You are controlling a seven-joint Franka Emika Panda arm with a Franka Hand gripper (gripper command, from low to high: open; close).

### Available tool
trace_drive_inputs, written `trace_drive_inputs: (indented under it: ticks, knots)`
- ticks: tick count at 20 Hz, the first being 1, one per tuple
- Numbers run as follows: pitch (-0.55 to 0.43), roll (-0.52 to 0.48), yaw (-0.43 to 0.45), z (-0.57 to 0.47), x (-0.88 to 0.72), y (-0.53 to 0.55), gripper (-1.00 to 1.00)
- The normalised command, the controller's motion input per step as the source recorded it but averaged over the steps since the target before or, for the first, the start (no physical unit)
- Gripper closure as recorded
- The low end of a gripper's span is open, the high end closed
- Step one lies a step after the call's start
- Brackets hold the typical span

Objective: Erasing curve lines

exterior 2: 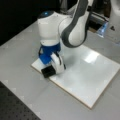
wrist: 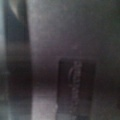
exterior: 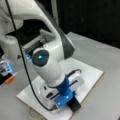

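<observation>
The white board (exterior: 93, 72) (exterior 2: 85, 77) lies flat on the grey table in both front views. My gripper (exterior: 70, 100) (exterior 2: 52, 69) points down at the board's corner, below a blue mount (exterior: 63, 93) (exterior 2: 47, 52). It is shut on a black eraser block (exterior: 74, 104) (exterior 2: 47, 71), which rests on the board at its edge. The curve lines do not show in any view; the arm covers part of the board. The wrist view is dark, with a dim dark rectangle (wrist: 76, 87).
A bright glare spot (exterior 2: 91, 57) sits on the board. A black cable (exterior: 25, 72) hangs beside the arm. Lit equipment stands at a front view's left (exterior: 6, 71) and at a front view's top right (exterior 2: 102, 27). A black perforated surface (exterior 2: 15, 107) borders the table.
</observation>
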Motion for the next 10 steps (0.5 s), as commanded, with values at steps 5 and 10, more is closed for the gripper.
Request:
trace_drive_inputs:
  ticks: [5, 10]
  knots:
    - [0.389, -0.087, 0.069, 0.07, 0.08, -0.14, 1.00]
    - [0.399, -0.128, 0.129, 0.18, 0.07, -0.29, 1.00]
